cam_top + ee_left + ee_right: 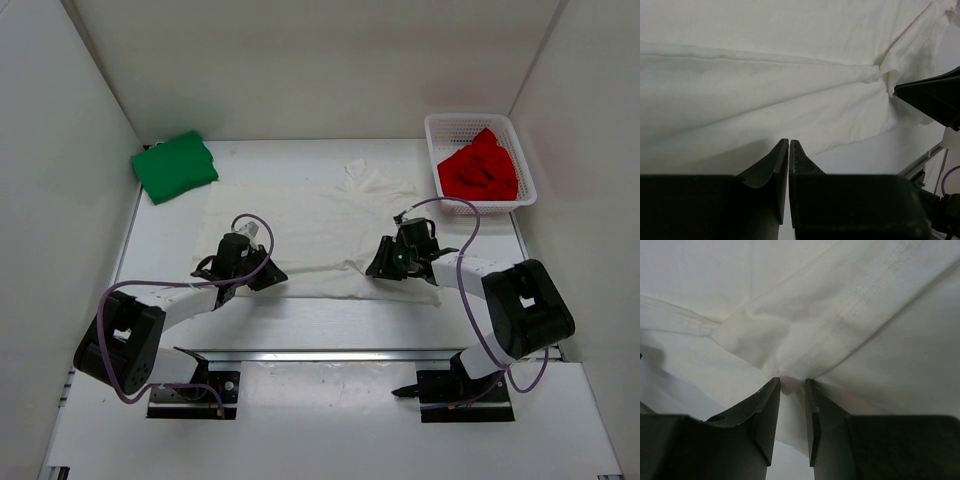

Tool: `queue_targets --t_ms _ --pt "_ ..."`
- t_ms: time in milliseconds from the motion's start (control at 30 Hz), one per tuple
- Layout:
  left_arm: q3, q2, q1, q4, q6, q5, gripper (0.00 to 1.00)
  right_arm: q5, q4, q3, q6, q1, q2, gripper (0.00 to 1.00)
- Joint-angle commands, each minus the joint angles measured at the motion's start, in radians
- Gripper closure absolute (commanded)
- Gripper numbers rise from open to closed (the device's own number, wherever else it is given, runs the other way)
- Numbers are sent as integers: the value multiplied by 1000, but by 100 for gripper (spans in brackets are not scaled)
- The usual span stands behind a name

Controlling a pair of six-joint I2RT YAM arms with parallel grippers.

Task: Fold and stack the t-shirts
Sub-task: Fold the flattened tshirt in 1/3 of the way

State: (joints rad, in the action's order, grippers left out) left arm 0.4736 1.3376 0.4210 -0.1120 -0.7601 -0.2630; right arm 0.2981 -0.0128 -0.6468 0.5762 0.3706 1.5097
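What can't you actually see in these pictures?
- Left wrist view: whether the shut left gripper pinches the white shirt; its own fingers cover the spot.
- Right wrist view: the shirt beyond the fold in the right gripper; the frame edges cut it off.
- Top view: how the red shirt lies; it is bunched inside the basket.

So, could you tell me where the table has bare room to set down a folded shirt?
Bare: the far strip between the green shirt and the basket, and the near strip between the white shirt and the table edge. Crowded: the white shirt's near hem, where the left claw and right claw sit, and the right side, crossed by a cable.
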Motion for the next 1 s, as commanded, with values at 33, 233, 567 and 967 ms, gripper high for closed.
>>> queue_targets --t_ms 33,233,567,967 --pt "-6 -31 -5 -21 -1 -12 83 29 -53 -19 8 -8 27 74" --pt "-3 -18 -2 -26 7 -10 83 68 -72 -36 24 -10 40 81" --pt "-12 -20 -1 -25 4 -9 83 92 -79 -112 42 -12 107 100" --pt "-10 -20 -4 -32 -5 -15 84 -62 71 -464 -84 1 290 100"
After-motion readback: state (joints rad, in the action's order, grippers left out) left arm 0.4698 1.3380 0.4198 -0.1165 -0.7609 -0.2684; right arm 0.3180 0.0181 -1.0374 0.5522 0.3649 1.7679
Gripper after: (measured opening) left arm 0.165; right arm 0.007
